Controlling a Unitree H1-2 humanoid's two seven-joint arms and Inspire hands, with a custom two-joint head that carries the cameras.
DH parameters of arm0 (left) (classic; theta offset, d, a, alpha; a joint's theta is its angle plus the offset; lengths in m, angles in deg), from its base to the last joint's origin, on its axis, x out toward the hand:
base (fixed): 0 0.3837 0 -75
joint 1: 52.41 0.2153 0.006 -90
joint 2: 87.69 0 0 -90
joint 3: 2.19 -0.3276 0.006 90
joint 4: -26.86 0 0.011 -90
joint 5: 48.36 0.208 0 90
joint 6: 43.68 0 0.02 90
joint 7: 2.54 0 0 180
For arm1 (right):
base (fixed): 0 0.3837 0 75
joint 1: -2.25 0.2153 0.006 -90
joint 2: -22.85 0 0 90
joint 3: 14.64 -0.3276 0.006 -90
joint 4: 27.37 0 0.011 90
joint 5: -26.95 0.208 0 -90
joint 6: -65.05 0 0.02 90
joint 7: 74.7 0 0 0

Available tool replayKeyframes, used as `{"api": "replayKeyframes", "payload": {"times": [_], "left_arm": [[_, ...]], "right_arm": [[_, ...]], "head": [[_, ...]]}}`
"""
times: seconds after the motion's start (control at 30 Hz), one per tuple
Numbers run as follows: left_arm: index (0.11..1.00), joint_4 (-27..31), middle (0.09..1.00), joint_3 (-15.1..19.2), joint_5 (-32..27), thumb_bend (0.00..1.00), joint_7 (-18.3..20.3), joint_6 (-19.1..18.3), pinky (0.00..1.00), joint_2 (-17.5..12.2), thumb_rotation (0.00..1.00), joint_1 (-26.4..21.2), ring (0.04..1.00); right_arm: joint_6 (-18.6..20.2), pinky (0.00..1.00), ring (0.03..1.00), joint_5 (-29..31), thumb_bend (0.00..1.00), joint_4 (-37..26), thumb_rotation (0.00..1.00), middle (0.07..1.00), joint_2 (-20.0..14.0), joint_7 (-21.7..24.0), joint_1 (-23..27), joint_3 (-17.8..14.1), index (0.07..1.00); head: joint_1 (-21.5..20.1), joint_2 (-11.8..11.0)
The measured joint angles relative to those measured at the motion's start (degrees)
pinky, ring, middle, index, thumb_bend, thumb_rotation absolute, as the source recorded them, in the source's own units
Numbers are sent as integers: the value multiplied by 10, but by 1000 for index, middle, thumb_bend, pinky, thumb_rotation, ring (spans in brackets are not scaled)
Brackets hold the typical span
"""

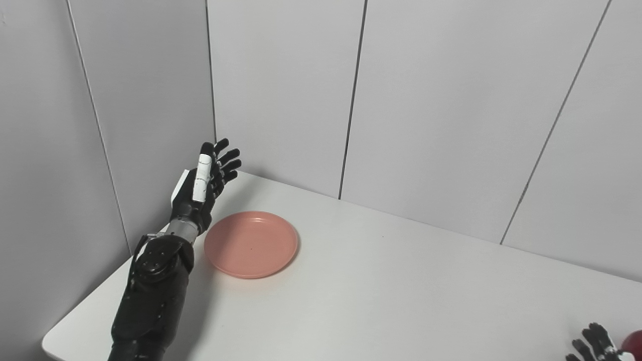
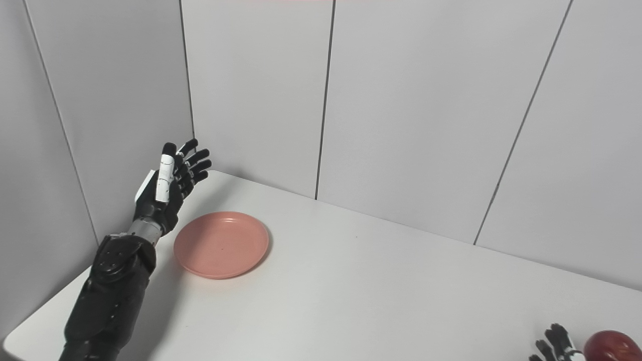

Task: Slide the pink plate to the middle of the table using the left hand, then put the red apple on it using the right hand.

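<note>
Mostly we see our left hand [image 1: 203,188] raised, fingers spread and empty, just left of the pink plate [image 1: 251,244] on the table [image 1: 401,291]; our right hand [image 2: 554,346] is cut off beside the red apple [image 2: 612,347], so we cannot tell its grasp.

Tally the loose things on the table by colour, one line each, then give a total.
Pink: 1, the pink plate
Red: 1, the red apple, at the table's near right corner
Total: 2
</note>
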Motion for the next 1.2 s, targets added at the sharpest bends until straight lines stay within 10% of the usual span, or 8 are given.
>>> {"api": "replayKeyframes", "payload": {"times": [1.2], "left_arm": [[913,-278,847,14,-32,815,55,68,879,-59,994,-61,855]], "right_arm": [[0,942,954,0,893,-7,1000,971,-2,-3,-5,2,940]], "head": [[-4,23]]}}
